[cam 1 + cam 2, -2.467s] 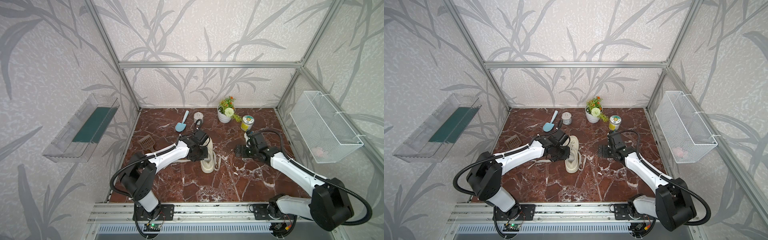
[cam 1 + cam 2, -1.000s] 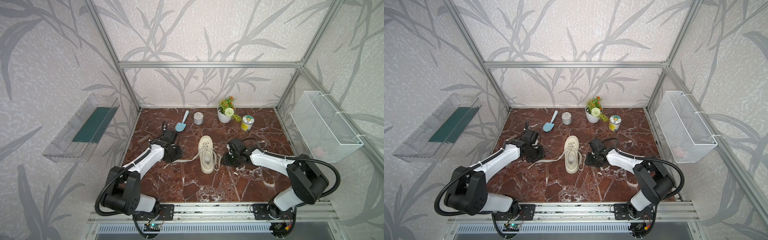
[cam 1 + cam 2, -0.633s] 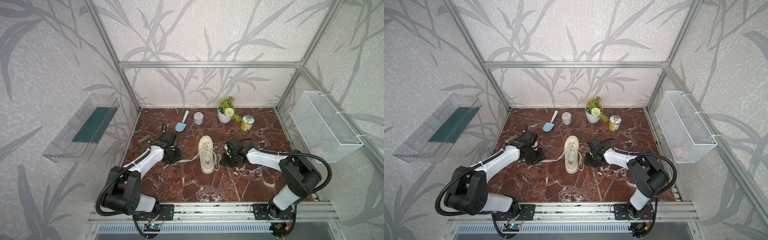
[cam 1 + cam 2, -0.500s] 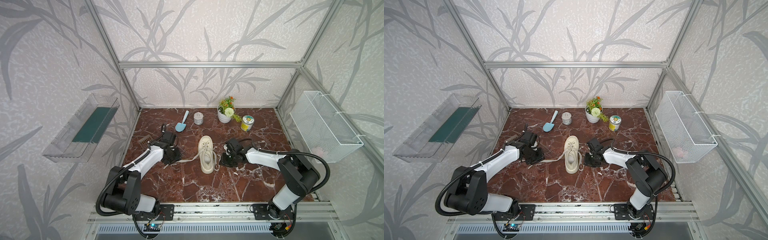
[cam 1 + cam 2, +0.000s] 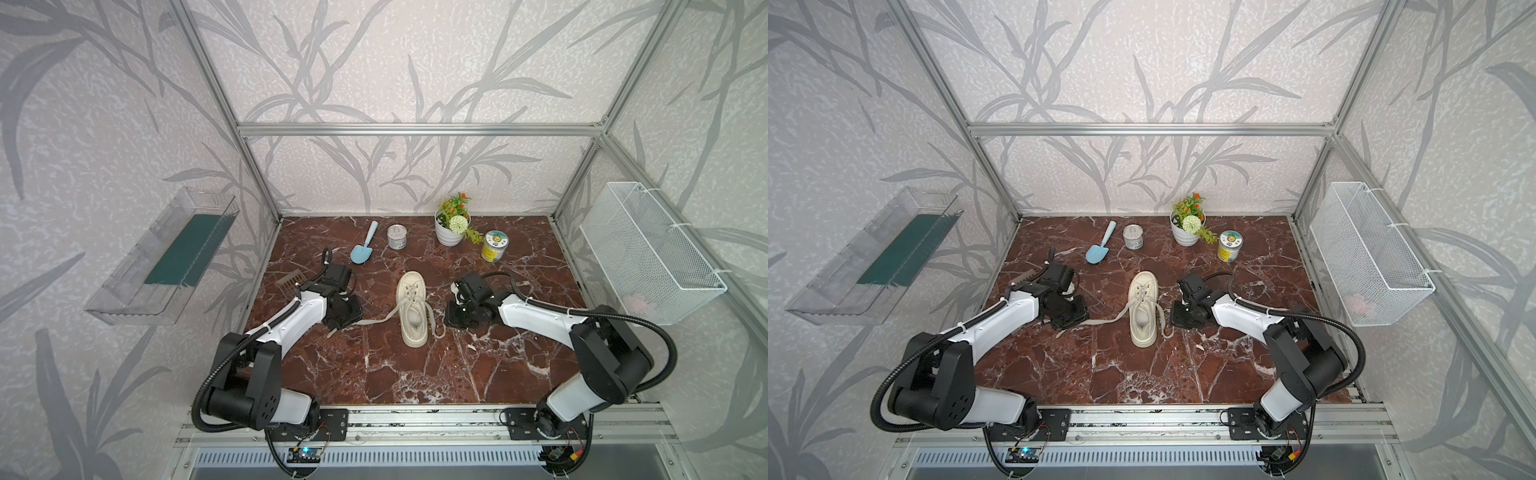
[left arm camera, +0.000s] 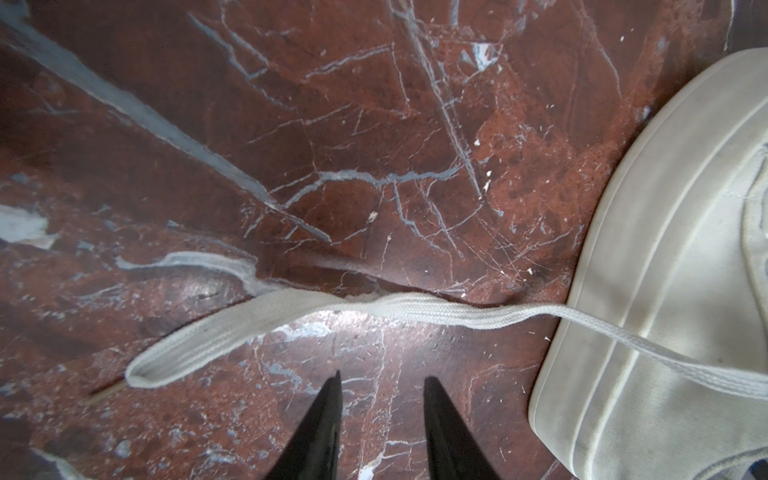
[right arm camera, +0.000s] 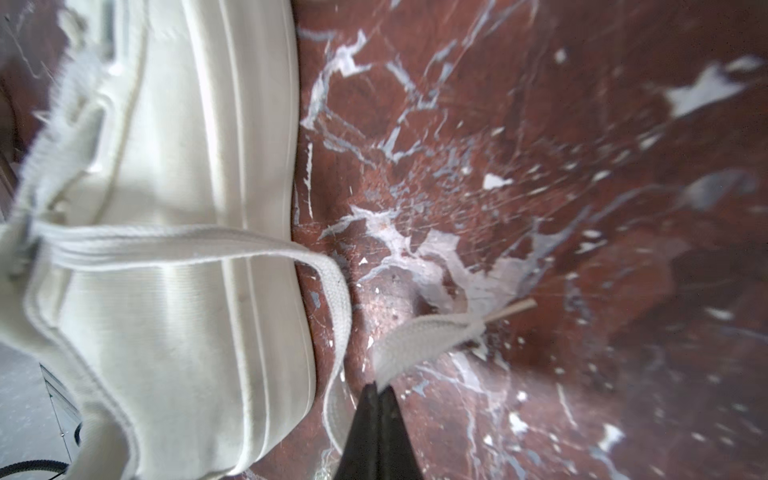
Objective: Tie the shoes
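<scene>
The cream shoe (image 5: 412, 309) (image 5: 1143, 309) lies in the middle of the marble floor, toe toward the back, its sole wall filling one side of each wrist view (image 6: 673, 257) (image 7: 178, 208). Its left lace (image 5: 376, 321) (image 6: 291, 311) stretches flat across the floor to the left. My left gripper (image 5: 347, 318) (image 6: 382, 378) hovers just short of that lace, open, with nothing between its fingers. The right lace (image 7: 424, 336) loops off the shoe's other side. My right gripper (image 5: 451, 322) (image 7: 379, 388) is shut on that lace near its end, low beside the shoe.
At the back stand a blue trowel (image 5: 363, 249), a small tin (image 5: 397, 237), a potted plant (image 5: 451, 232) and a yellow can (image 5: 494, 246). A brown comb-like piece (image 5: 291, 280) lies by the left arm. A wire basket (image 5: 648, 249) and a clear tray (image 5: 166, 257) hang on the side walls.
The right gripper has slid in beside the shoe and shut on the right lace. The left gripper, which earlier drew the left lace out leftward, has stayed nearly still and open.
</scene>
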`<state>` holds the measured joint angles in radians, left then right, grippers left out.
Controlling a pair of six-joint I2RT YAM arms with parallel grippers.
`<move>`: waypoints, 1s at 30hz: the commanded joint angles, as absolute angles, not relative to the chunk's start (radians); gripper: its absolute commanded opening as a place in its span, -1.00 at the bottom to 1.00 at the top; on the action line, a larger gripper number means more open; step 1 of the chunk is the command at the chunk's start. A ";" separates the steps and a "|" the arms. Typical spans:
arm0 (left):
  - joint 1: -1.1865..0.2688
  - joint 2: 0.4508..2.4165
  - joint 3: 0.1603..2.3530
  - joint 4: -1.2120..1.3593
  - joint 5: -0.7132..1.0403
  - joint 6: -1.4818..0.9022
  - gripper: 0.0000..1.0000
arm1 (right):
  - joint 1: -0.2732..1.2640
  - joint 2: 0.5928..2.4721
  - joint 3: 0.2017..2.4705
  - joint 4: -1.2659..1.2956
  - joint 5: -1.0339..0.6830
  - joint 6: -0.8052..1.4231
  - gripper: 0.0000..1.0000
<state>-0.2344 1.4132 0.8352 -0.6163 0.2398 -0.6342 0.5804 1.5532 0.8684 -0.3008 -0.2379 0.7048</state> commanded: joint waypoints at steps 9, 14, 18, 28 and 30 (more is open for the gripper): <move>-0.228 1.399 0.862 -0.625 0.261 -0.632 -0.28 | 0.536 1.492 1.050 -0.423 -0.129 0.482 -1.00; -0.227 1.396 0.862 -0.629 0.262 -0.630 -0.28 | 0.539 1.594 1.219 -0.439 -0.202 0.435 -1.00; -0.227 1.386 0.850 -0.626 0.262 -0.632 -0.28 | 0.563 1.689 1.369 -0.470 -0.219 0.402 -1.00; -0.221 1.364 0.824 -0.617 0.261 -0.640 -0.28 | 0.677 1.909 1.633 -0.472 -0.328 0.439 -1.00; -0.219 1.364 0.821 -0.618 0.262 -0.638 -0.28 | 0.706 1.946 1.686 -0.475 -0.339 0.447 -1.00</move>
